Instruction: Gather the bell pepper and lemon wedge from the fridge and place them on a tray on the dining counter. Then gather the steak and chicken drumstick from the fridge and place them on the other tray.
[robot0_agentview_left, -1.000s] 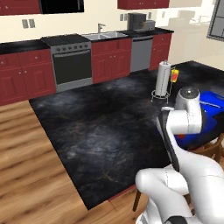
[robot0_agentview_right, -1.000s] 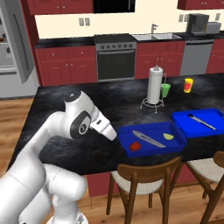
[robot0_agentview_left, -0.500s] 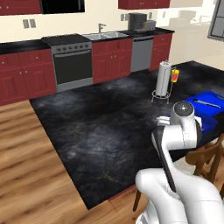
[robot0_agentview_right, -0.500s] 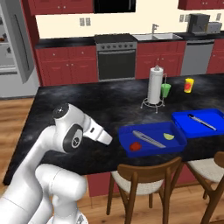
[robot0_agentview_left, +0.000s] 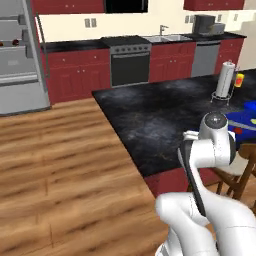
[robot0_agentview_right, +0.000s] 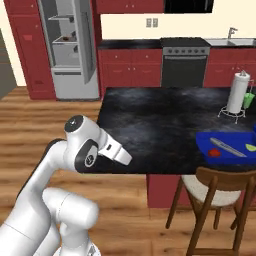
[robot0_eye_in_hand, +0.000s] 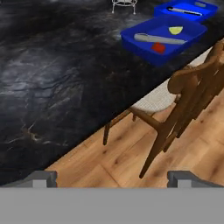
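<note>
While hand cam gives me both blue trays w/ bell pepper + lemon wedge, right base adds fridge; tool wide, empty.

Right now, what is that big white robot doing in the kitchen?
The robot is between jobs. Its tool is open and empty, hanging over the wooden floor beside a chair. On the black dining counter, one blue tray already holds the red bell pepper and the yellow lemon wedge. The fridge stands open across the room, so the meat is probably next.
</note>
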